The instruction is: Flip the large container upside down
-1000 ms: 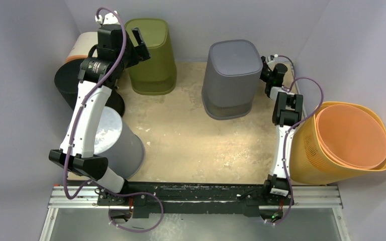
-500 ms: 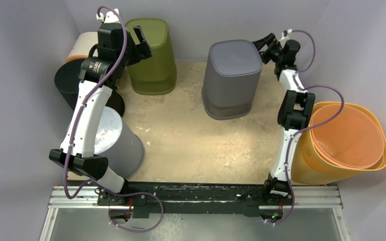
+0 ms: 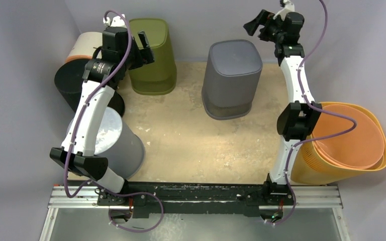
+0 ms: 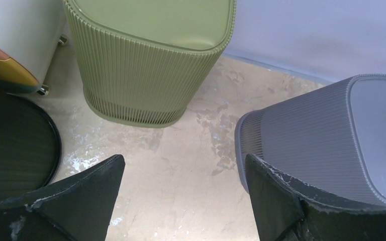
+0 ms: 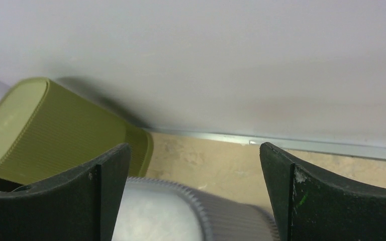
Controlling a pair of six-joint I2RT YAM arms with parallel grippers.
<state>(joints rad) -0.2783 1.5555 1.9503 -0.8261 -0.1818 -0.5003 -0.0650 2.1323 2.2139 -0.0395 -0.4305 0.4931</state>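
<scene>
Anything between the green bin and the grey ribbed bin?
Nothing: only bare, scuffed tabletop separates the green bin from the grey ribbed bin, clearest in the left wrist view.

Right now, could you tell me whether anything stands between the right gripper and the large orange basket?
No separate object does. The right gripper, open, hangs by the back wall beyond the upturned grey bin; the orange basket sits at the near right, with only that arm's own elbow overlapping its rim.

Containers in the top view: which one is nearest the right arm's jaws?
The upside-down grey ribbed bin, middle back; the green bin and orange basket sit farther off.
</scene>
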